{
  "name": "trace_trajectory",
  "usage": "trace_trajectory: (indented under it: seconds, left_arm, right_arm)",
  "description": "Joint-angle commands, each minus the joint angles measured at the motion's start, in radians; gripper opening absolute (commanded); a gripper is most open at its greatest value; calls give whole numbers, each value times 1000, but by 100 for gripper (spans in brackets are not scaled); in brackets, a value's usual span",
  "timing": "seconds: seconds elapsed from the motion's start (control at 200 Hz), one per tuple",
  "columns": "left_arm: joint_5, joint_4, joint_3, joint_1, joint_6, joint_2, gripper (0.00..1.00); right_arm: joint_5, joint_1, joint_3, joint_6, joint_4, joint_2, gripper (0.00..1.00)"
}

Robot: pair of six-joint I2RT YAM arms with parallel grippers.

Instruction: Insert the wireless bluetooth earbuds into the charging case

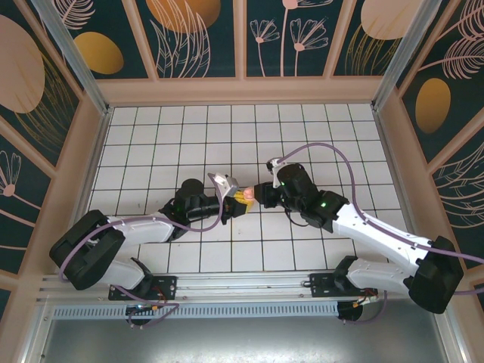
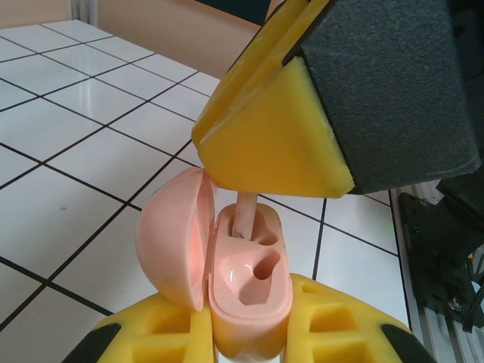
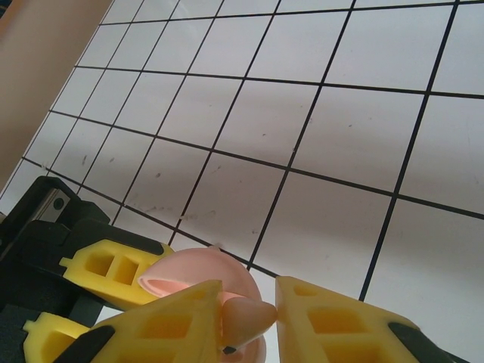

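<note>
Mid-table over white tiles: second earbud nowhere discernible, one socket of the open salmon-pink hinged plastic charging case (image 2: 246, 291) bare. Left gripper (image 2: 249, 340) clamped on case base, lid (image 2: 175, 236) swung aside. Right gripper (image 3: 249, 314) pinching tiny pale pink stemmed earbud (image 3: 246, 318), stem lowered into far socket.

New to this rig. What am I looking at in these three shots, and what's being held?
Two robot arms are bolted at the near edge of a white tiled table. The overhead shot looks down from above and behind them; the other two come from cameras on each wrist, with yellow fingers at the picture's edge.

The left gripper is shut on the charging case, a small pink case with its lid open. The right gripper is shut on a pale pink earbud, and the left wrist view shows its stem going down into one socket of the case. The other socket looks empty. In the overhead view the grippers meet mid-table.
</note>
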State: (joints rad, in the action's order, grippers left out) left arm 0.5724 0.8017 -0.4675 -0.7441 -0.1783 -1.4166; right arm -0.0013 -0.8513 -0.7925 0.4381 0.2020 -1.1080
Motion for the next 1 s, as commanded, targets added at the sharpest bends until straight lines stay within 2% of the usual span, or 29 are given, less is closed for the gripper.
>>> trace_trajectory:
  seconds: [0.0,0.415,0.691,0.991]
  left_arm:
    - [-10,19,-14,8,34,31,15]
    - [-43,-18,-3,7,98,61,16]
    - [-58,-30,-4,8,109,72,15]
    - [-65,-38,0,6,114,80,16]
  right_arm:
    - [-43,-18,-35,-22,26,-7,24]
    - [-37,-28,-85,-13,90,-37,23]
    - [36,-35,-118,85,163,-73,22]
    - [21,-48,-115,174,152,-84,22]
